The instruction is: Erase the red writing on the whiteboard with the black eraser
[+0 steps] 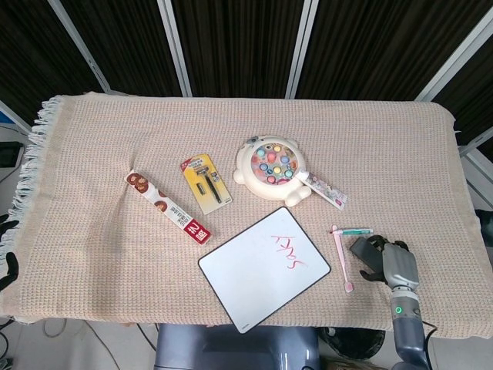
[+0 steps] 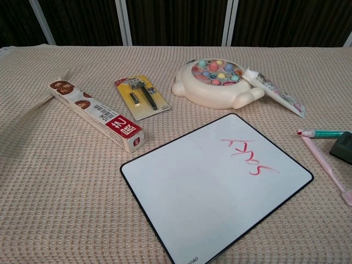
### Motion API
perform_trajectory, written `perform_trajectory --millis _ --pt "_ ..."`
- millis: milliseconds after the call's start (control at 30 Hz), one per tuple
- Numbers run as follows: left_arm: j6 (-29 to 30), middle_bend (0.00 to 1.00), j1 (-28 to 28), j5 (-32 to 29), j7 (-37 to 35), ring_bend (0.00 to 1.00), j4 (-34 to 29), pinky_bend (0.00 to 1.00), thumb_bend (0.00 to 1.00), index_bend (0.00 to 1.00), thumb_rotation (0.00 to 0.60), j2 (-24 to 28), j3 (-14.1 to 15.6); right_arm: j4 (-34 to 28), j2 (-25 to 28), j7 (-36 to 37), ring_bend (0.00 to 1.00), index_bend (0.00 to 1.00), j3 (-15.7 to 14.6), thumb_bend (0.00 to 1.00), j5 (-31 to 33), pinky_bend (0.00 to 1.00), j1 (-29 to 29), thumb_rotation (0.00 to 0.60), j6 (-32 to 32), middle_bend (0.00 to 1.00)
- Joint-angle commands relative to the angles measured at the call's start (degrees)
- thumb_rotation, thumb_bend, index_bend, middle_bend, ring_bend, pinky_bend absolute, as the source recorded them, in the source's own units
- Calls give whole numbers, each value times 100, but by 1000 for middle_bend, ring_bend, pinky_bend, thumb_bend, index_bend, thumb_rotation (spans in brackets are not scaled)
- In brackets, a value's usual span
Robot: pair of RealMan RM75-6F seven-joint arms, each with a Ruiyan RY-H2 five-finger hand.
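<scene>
We find the whiteboard (image 1: 264,267) lying flat near the front edge of the counter (image 1: 100,139), turned at an angle, with the red writing (image 1: 286,250) intact on the half nearer the counter's right edge. The eraser (image 1: 361,248) lies on the cloth near the front right corner, well apart from the whiteboard; in the chest view only its corner (image 2: 344,147) shows at the frame edge. The right hand (image 1: 389,262) rests over the eraser's right end, fingers (image 1: 374,245) draped on it. We cannot tell whether it grips the eraser or merely touches it. Of the left hand, only dark fingertips (image 1: 6,262) show beyond the left edge of the counter, and we cannot tell whether they are clenched or released.

Between whiteboard and eraser lie a pink toothbrush (image 1: 341,259) and a green pen (image 1: 354,230), the pen across the toothbrush's far end. Toward the centre stand a fishing toy (image 1: 270,169) with a tube (image 1: 326,190) touching its right side, a carded razor (image 1: 206,182), and a long box (image 1: 168,206).
</scene>
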Motion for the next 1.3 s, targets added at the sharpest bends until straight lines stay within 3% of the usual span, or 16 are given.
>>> perform_trajectory --millis 33,900,1300 --pt "-3 83 -1 -4 1 24 0 33 634 185 600 2 -2 61 -67 -71 360 333 34 240 96 170 22 600 20 367" --pt "-55 83 -5 -46 4 24 -30 34 634 189 600 12 11 250 -197 -215 414 412 174 357 298 195 116 600 -2 432" --pt "-61 83 -4 -57 13 24 -28 40 634 189 600 12 11 246 -171 -298 418 415 144 366 395 206 161 600 -127 435"
